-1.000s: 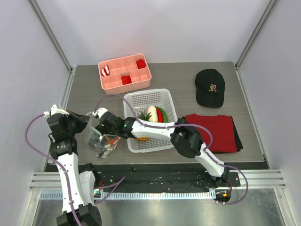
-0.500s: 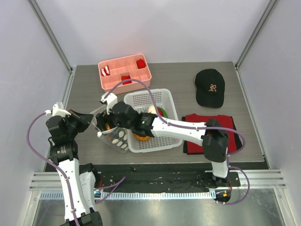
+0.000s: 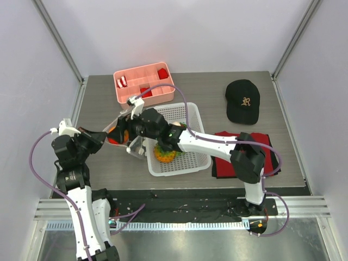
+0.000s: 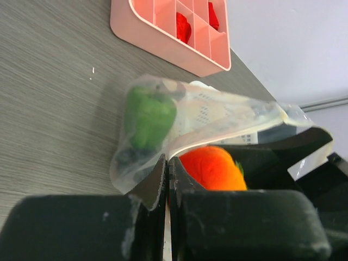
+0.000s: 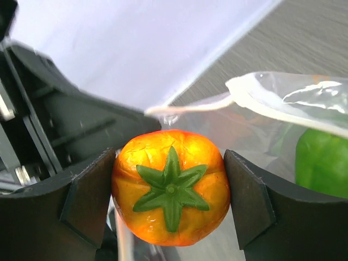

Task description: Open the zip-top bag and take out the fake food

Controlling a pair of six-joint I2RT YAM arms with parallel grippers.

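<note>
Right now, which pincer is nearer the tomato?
Right. The right pincer is shut on the tomato, one finger on each side. The left pincer pinches the zip-top bag at its edge, with the tomato just beyond its fingertips, not gripped.

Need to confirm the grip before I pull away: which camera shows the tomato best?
Right wrist: the tomato sits large and sharp, green calyx facing the camera, clamped in the right tool. Left wrist shows only an orange blur partly hidden by the zip-top bag; top external, a small orange patch by the bag.
</note>
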